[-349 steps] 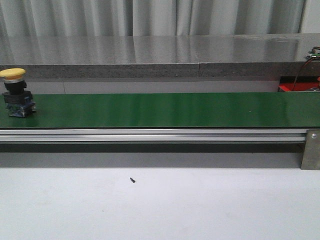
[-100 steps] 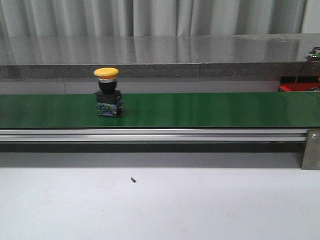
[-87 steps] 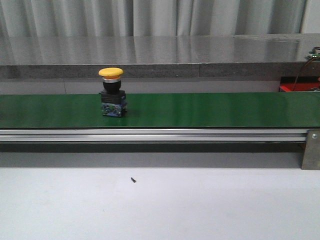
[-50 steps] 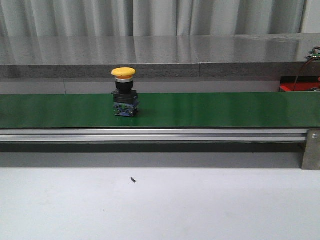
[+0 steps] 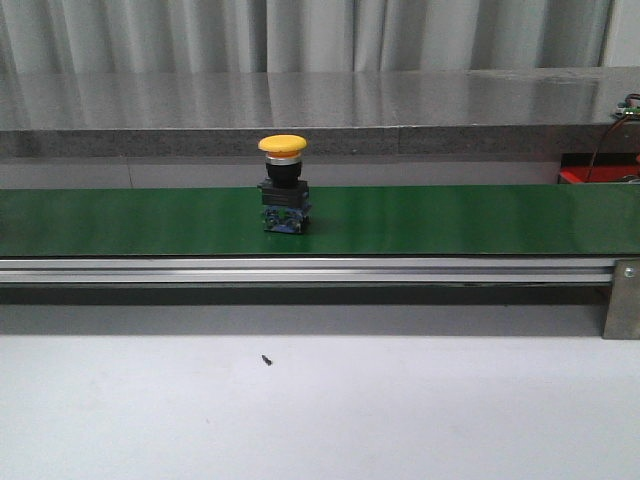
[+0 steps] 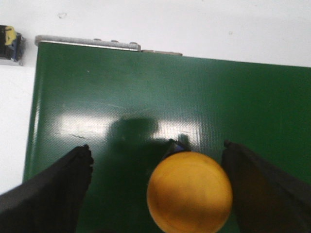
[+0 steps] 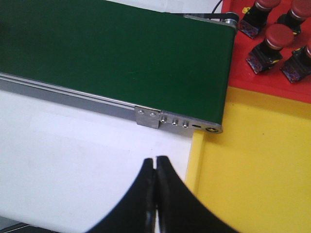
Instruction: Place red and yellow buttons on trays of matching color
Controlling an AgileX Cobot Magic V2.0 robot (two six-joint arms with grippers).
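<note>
A yellow mushroom-head button (image 5: 283, 190) on a black and blue base stands upright on the green conveyor belt (image 5: 450, 220), left of the middle. In the left wrist view, another yellow button (image 6: 189, 191) shows from above, between the wide-apart fingers of my left gripper (image 6: 157, 145). It sits nearer one finger (image 6: 252, 184), and the gripper is open. My right gripper (image 7: 155, 158) is shut and empty over the white table, beside the yellow tray (image 7: 252, 170). The red tray (image 7: 262, 80) holds several red buttons (image 7: 272, 41). Neither gripper shows in the front view.
The belt's aluminium rail (image 5: 300, 270) runs along its front edge, with an end bracket (image 5: 622, 298) at the right. A grey stone ledge (image 5: 320, 110) lies behind the belt. A small black speck (image 5: 265, 359) lies on the white table.
The yellow button has travelled to the right along the belt, from the far left edge to left of the middle. Nothing else has moved in the front view.
</note>
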